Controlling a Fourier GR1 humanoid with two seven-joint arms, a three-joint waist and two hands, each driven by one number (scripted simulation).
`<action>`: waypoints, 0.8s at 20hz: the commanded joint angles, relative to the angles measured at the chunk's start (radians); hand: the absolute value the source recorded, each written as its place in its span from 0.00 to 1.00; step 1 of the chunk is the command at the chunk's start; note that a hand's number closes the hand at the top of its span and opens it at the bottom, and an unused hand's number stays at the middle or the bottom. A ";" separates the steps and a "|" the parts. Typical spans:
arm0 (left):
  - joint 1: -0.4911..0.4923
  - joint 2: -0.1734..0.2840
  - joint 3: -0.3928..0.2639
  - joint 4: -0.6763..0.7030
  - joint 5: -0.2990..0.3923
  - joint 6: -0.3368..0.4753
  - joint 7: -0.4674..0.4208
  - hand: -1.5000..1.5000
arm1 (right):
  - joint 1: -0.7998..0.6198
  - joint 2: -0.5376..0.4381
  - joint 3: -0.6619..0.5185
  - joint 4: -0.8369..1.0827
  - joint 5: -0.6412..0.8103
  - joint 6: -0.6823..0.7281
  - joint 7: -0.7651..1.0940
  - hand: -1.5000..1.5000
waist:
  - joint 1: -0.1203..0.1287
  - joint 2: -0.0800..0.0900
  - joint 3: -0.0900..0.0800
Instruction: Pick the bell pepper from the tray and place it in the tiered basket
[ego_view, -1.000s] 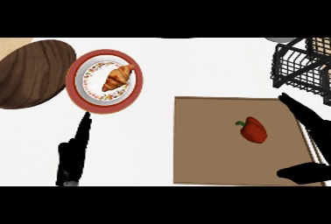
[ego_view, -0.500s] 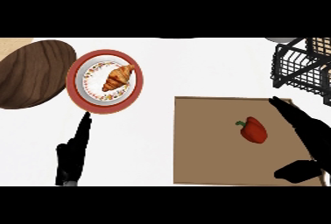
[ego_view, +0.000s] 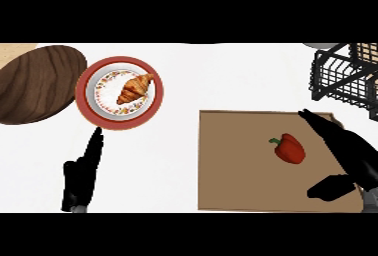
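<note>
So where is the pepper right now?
In the head view the pepper lies on the tray, at its right part, just left of the open right robot hand and below the basket.

- My right hand (ego_view: 353, 159) is open, fingers straight and pointing up-left, thumb spread below.
- My left hand (ego_view: 81, 175) rests open, fingers pointing up.

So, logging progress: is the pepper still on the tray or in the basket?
On the tray. The pepper lies there, right hand open beside it, not holding.
</note>
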 joint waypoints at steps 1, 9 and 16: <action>0.030 -0.027 -0.019 -0.030 -0.051 0.016 0.037 0.50 | 0.000 0.003 -0.021 0.027 0.025 0.048 -0.018 0.00 | -0.001 0.002 -0.003; 0.021 -0.067 0.010 0.005 -0.078 -0.012 0.011 0.50 | -0.066 0.089 -0.012 0.100 0.062 0.098 0.014 0.00 | 0.001 0.003 -0.003; 0.000 -0.064 0.068 0.065 -0.053 -0.060 -0.009 0.50 | -0.116 0.089 -0.051 0.302 0.112 0.017 -0.124 1.00 | 0.003 0.004 -0.003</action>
